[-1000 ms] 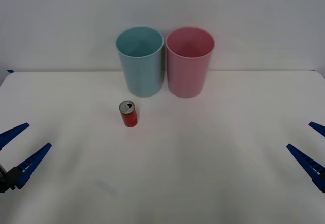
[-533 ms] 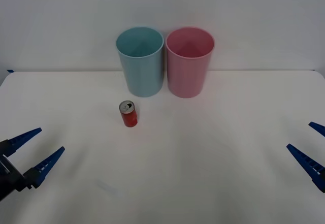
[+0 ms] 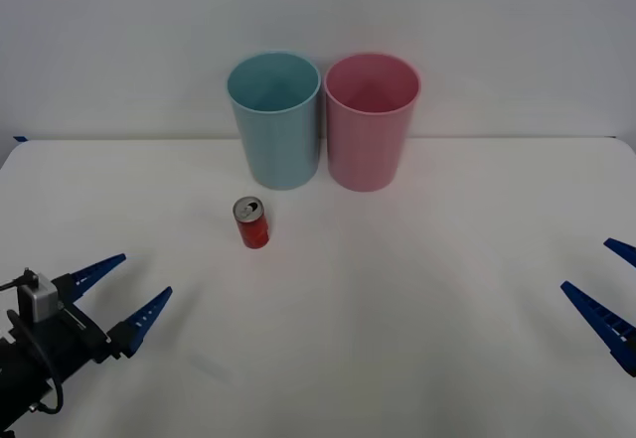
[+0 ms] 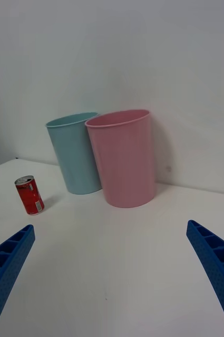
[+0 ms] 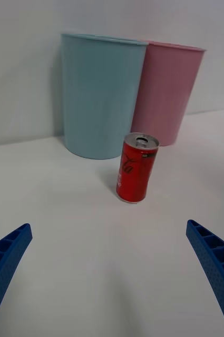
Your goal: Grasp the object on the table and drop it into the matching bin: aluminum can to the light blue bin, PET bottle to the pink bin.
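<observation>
A small red aluminum can (image 3: 251,222) (image 5: 137,168) (image 4: 29,195) with a silver top stands upright on the white table (image 3: 397,299), in front of the light blue bin (image 3: 275,118) (image 5: 100,95) (image 4: 76,153). The pink bin (image 3: 371,120) (image 5: 167,92) (image 4: 123,157) stands next to the blue one, to its right. My left gripper (image 3: 121,294) is open at the front left, pointing toward the can and still well short of it. Open too is my right gripper (image 3: 608,287), which waits at the far right edge.
A plain white wall rises right behind the two bins. Bare tabletop lies between my left gripper and the can and across most of the right half.
My left gripper has moved rightward and forward toward the can, with more of its wrist now in view. The right gripper, the can and both bins have stayed put.
</observation>
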### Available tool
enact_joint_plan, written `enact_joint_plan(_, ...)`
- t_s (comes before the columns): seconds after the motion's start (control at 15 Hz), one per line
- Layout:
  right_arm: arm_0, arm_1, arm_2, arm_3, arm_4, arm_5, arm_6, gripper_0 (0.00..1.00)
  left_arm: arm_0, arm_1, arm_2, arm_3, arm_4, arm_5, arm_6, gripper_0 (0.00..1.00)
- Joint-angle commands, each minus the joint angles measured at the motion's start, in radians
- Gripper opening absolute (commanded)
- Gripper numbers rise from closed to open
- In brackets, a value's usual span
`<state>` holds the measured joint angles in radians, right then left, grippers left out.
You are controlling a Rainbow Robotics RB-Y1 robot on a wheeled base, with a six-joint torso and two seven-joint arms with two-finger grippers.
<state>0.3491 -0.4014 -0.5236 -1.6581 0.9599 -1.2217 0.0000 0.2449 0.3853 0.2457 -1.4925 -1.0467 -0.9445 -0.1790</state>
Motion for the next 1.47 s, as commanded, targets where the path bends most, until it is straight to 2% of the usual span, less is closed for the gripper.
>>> enact_joint_plan(0.07,0.000,0.000,0.000,0.000,0.000,0.000,0.000,1.00,-0.009,-0.039,-0.042,0.000,-0.001,0.061,-0.017,1.00)
enact_joint_plan(0.8,0.000,0.000,0.000,0.000,0.000,0.000,0.000,1.00,-0.076,-0.201,-0.071,0.003,-0.159,0.173,-0.030,1.00)
enact_joint_plan(1.07,0.000,0.000,0.000,0.000,0.000,0.000,0.000,1.00,-0.110,-0.203,-0.146,0.011,-0.159,0.276,-0.030,1.00)
enact_joint_plan(1.27,0.000,0.000,0.000,0.000,0.000,0.000,0.000,1.00,-0.177,-0.201,-0.155,0.090,-0.153,0.277,-0.039,1.00)
enact_joint_plan(1.47,0.000,0.000,0.000,0.000,0.000,0.000,0.000,1.00,-0.216,-0.201,-0.172,0.118,-0.153,0.297,-0.043,1.00)
